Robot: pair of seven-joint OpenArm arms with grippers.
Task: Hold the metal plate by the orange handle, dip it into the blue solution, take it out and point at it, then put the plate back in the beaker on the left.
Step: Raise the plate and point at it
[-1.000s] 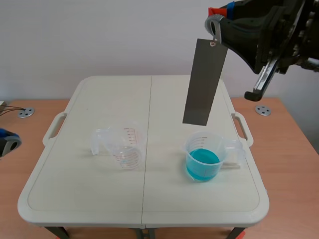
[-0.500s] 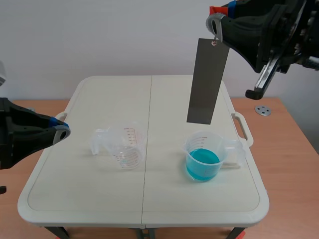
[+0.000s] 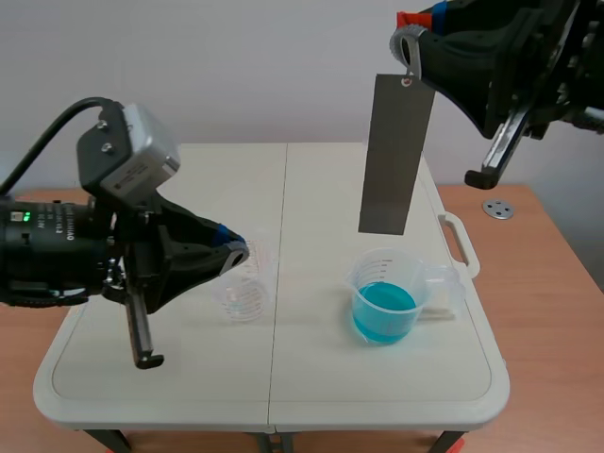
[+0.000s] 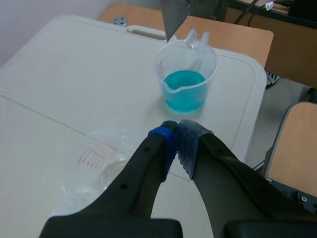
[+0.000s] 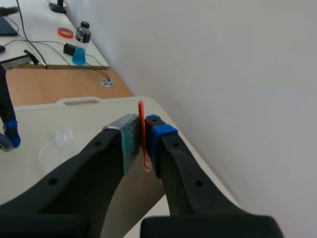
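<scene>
While left claw [image 3: 236, 253] half hides empty beaker [image 3: 243, 297], right claw [image 5: 143, 130] pinches handle [image 5: 140, 108].

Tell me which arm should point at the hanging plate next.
Left. The left claw is shut on nothing, aimed toward the metal plate; the right claw is busy gripping its orange handle.

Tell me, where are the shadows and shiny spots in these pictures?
Scene view: soft, even light; the clear plastic beaker of blue solution casts only a faint shadow on the white folding table, and the flat grey metal plate looks dull, no glare. Left wrist view: pale highlights on that beaker's rim.
</scene>
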